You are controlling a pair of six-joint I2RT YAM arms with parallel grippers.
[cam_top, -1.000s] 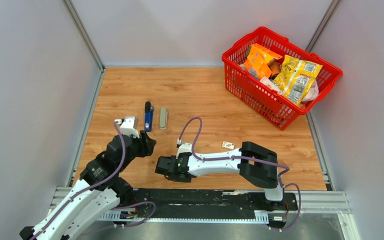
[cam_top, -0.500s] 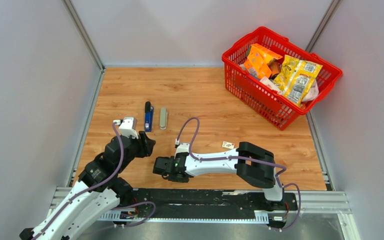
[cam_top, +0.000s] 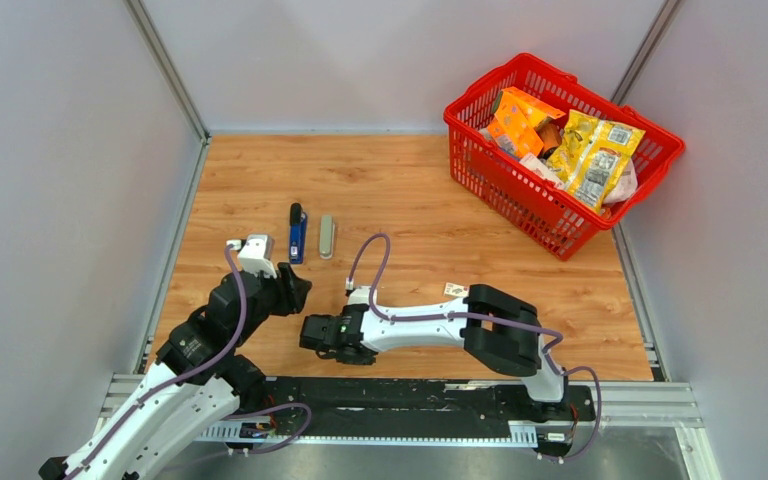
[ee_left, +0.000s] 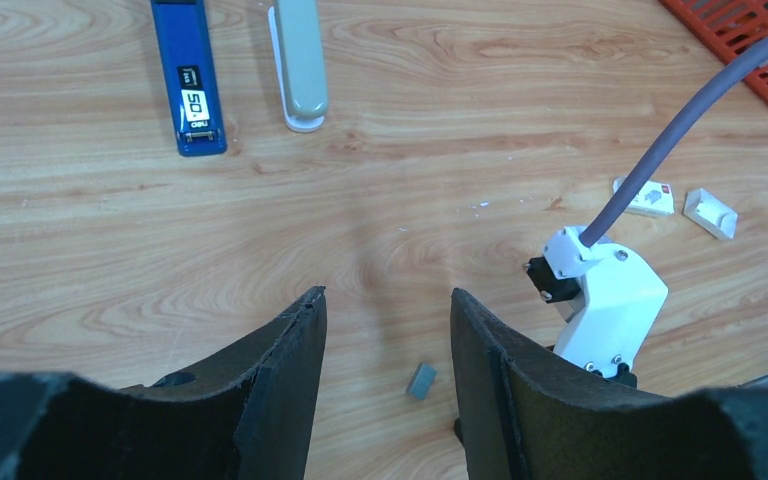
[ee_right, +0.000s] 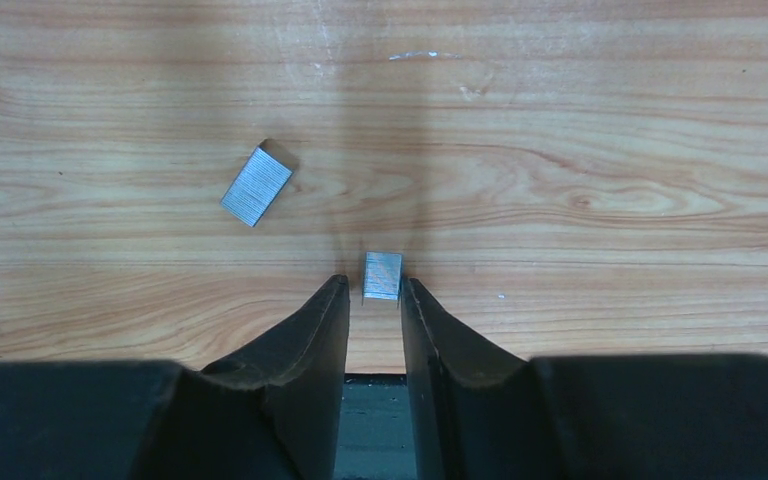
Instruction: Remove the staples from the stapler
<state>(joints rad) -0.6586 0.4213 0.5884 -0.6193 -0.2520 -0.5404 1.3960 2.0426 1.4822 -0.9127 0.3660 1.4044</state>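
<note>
A: At the near-left corner of the counter [cam_top: 410, 190], what is the left gripper [ee_left: 386, 300] doing?
B: It hangs over the wood with its fingers spread, nothing between them. Beyond it, toward the left edge, a blue stapler [ee_left: 189, 75] and a beige stapler [ee_left: 298, 65] lie side by side, not touching.
A: And the staples [ee_right: 256, 185]?
B: Loose on the counter by the near edge, left of the middle. Two short pieces show under the right gripper [ee_right: 374, 288]. One lies off to the side, and the other, a small strip [ee_right: 382, 276], sits right at the fingertips.
A: Pinched?
B: I cannot tell. The fingers stand a narrow gap apart, and the strip is at the mouth of that gap.
A: Further right?
B: Two white boxes [ee_left: 645, 197] lie close together, well apart from the staples. A red basket [cam_top: 510, 185] full of packets fills the far-right corner.
</note>
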